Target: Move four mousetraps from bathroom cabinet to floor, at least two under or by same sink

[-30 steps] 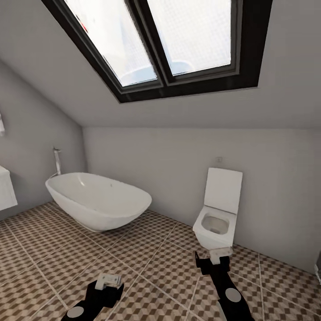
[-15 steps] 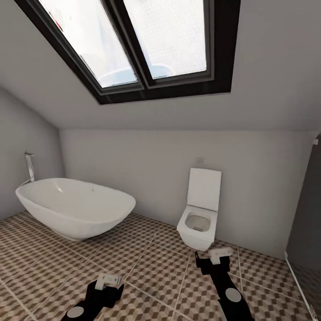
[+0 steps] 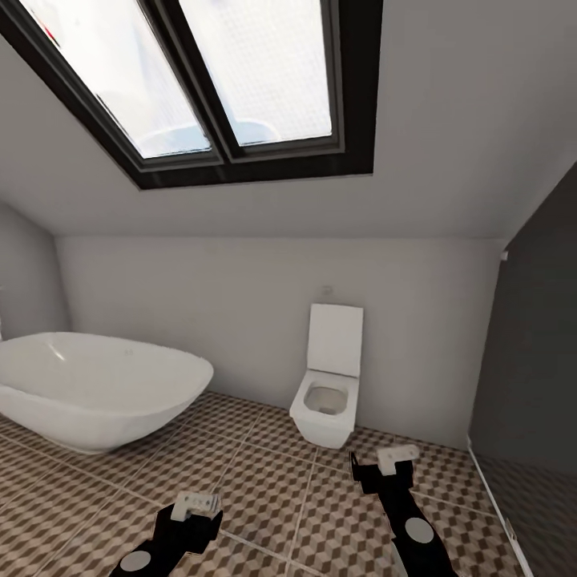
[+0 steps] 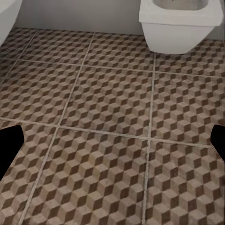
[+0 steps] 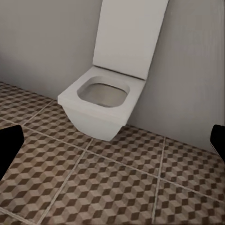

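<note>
Both pincers, the left gripper [image 3: 197, 503] and the right gripper [image 3: 397, 457], were released and held nothing. The bathroom floor [image 3: 264, 489] lay beneath them, the toilet [image 3: 324, 405] ahead. Neither cabinet nor mousetraps appeared; the best procedure was to turn steadily until the cabinet was located.

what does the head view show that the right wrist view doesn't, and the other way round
Head view alone: the skylight, the bathtub, a dark panel at the right, and both arms with the left tool and right tool. Right wrist view alone: a close look into the toilet's bowl, with dark fingertips at the edges. Both: the toilet, tiled floor and grey wall.
</note>
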Controlling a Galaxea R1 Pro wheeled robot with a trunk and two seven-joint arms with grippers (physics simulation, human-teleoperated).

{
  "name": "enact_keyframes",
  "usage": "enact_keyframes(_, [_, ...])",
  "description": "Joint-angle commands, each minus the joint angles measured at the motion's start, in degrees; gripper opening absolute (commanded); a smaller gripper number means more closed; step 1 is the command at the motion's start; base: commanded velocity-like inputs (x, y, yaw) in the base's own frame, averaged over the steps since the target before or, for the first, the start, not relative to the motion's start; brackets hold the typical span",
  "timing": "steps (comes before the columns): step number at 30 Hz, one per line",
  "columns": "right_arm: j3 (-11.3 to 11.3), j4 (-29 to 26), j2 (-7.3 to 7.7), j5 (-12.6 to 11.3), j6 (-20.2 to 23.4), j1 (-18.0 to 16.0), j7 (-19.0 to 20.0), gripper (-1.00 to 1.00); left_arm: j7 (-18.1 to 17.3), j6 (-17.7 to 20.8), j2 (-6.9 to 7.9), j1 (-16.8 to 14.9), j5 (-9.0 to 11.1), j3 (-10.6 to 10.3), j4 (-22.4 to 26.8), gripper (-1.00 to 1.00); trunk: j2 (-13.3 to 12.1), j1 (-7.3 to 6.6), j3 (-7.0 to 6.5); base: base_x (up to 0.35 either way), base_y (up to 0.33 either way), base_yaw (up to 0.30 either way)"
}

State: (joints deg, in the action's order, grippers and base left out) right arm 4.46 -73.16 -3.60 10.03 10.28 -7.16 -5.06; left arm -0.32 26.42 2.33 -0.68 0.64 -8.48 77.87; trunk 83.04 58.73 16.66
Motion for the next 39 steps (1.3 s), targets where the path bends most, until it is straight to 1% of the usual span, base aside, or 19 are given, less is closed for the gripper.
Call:
enact_keyframes(1, [0.1, -0.1, 0.0, 0.6, 0.4, 0.0, -0.3, 1.0, 0.0, 0.3, 0.04, 0.0, 0.1, -0.1, 0.1, 1.0, 0.0, 0.0, 0.02, 0.0, 0.0, -0.267])
enact_keyframes(39, [0.1, -0.1, 0.0, 0.6, 0.4, 0.0, -0.3, 1.0, -0.1, 0.3, 0.04, 0.0, 0.1, -0.1, 0.0, 1.0, 0.0, 0.0, -1.91, 0.0, 0.0, -0.268])
